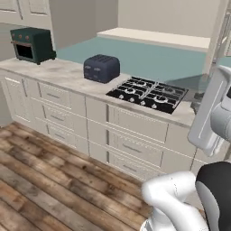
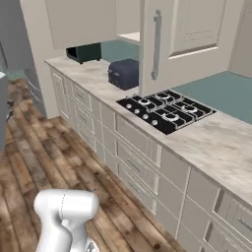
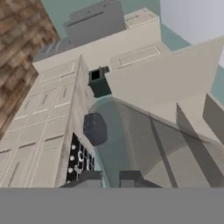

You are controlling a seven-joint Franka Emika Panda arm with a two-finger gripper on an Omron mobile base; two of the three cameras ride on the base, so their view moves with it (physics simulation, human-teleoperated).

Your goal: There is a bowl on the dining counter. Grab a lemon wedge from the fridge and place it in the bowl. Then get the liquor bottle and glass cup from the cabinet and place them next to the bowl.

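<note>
end effector point(image 3: 113, 179): closed, gripping the translucent grey glass cup point(image 3: 162, 144), held high over the table point(image 1: 63, 74) | cabinet point(image 2: 187, 39): door swung open above the black hob point(image 2: 167, 110) | dark toaster point(image 1: 102, 68) left of hob | green oven point(image 1: 32, 45) at table's far end

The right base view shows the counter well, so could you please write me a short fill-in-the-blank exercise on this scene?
1. The dark blue toaster stands on the counter beside the black ____.
2. The cabinet door above the hob is ____.
3. The dark green toaster oven sits on the ____.
4. The floor is made of ____.

Missing words: hob; open; counter; wood
</note>
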